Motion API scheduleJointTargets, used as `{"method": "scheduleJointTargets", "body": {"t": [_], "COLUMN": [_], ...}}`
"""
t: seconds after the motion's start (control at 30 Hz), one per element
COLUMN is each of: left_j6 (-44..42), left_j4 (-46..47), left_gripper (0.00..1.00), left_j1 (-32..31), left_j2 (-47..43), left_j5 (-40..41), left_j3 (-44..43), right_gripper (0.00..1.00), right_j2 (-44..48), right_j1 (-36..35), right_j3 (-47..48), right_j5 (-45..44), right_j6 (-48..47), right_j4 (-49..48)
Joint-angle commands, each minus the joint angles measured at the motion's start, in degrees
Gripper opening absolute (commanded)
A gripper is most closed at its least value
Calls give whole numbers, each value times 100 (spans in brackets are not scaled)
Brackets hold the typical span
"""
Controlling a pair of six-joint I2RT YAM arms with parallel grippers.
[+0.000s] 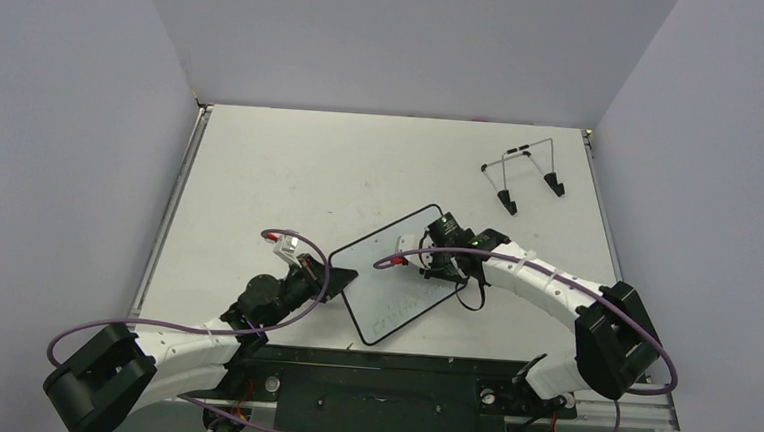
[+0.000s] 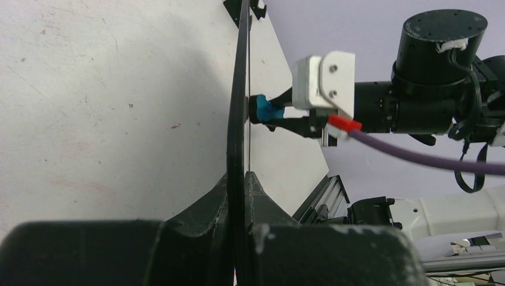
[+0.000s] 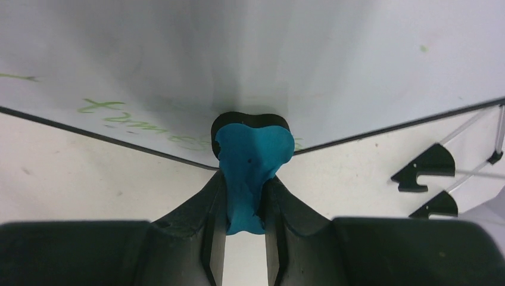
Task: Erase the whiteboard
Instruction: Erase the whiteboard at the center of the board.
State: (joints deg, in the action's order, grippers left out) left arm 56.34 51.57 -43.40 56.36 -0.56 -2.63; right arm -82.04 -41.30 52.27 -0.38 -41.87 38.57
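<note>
The only writing in view is faint green handwriting (image 3: 113, 110) on the whiteboard (image 3: 357, 65), seen by the right wrist camera running aslant along the board's black rim. It cannot be read with certainty. Its first letters look like "tam" or "tom", and its end is hidden behind the blue eraser (image 3: 253, 152). A further green stroke (image 3: 18, 76) sits at the picture's left edge. In the top view the marks are too small to read.

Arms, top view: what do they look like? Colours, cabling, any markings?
Left arm and right arm: white link shells, black joint housings, a purple cable looping along each. Left pincer and right pincer: black tapered fingers. Right wrist: white camera block, red plug, green light.
</note>
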Motion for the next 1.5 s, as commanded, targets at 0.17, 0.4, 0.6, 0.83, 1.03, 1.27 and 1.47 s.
{"method": "scheduleJointTargets", "body": {"t": [0.17,0.4,0.6,0.83,1.03,1.27,1.47], "left_j6": [106,73,51,76,66,77,71], "left_j4": [1013,894,920,1032,1042,1077,1037], "left_gripper": [0,0,0,0,0,0,0], "left_j1": [-4,-7,-2,-3,-7,-3,-7], "left_j2": [-17,-149,-103,-92,-75,-44,-118], "left_j5": [-202,-162,-205,-205,-210,-266,-239], "left_j3": [-292,-278,-295,-247,-240,-220,-207], "right_gripper": [0,0,0,0,0,0,0], "right_j2": [233,214,272,277,303,390,422], "right_j1": [-289,275,318,187,629,316,907], "right_j3": [165,1,23,69,10,116,-4], "right_j5": [1171,-277,667,509,98,993,216], "right_j6": [-393,130,-314,44,271,12,449], "right_j4": [391,-447,128,-200,-414,0,-569]}}
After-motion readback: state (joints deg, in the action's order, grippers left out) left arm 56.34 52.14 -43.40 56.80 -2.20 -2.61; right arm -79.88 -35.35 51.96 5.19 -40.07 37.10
